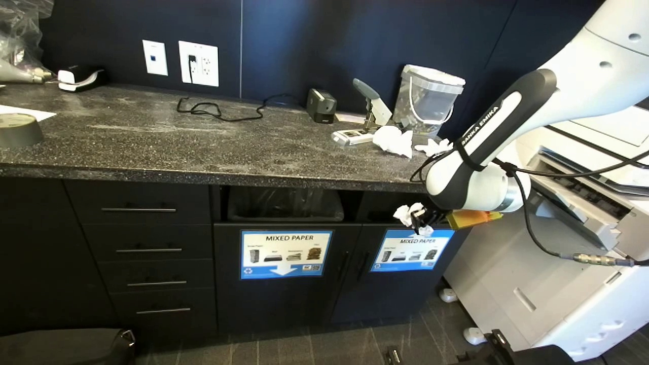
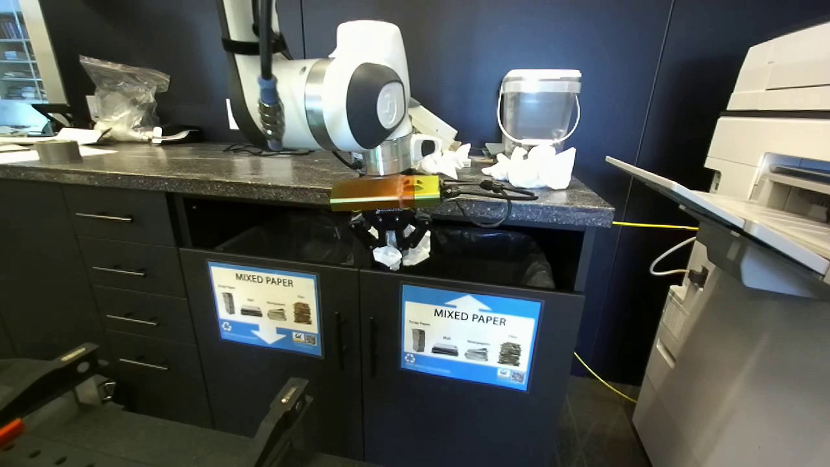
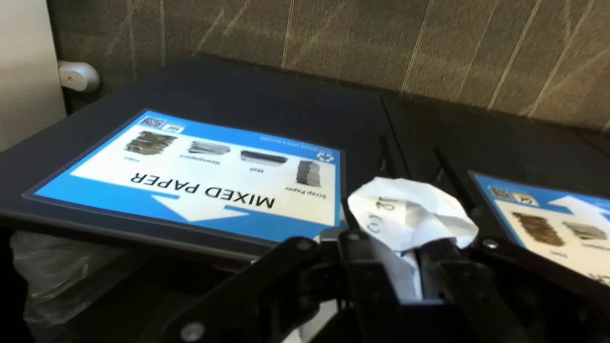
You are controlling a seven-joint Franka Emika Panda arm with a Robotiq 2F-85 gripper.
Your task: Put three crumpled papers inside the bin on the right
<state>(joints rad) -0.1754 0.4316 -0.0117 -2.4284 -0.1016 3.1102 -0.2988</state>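
My gripper (image 2: 394, 241) is shut on a crumpled paper (image 2: 388, 258), which bulges past the fingertips. In the wrist view this crumpled paper (image 3: 410, 214) shows some print and is pinched between the fingers (image 3: 436, 257). The right bin (image 2: 467, 418) has a dark front, a light-blue sign and a rectangular slot above. I hold the paper at the left end of that slot, near the divider; how far in it reaches I cannot tell. More crumpled papers (image 2: 538, 167) lie on the counter, and another white wad (image 1: 393, 141) sits beside the stapler.
The counter edge (image 2: 551, 211) overhangs the slot above my gripper. To the left is a similar bin (image 2: 272, 389) with its own sign. A translucent bucket (image 2: 539, 107) and a stapler (image 1: 372, 104) stand on the counter. A large printer (image 2: 713, 324) is at the right.
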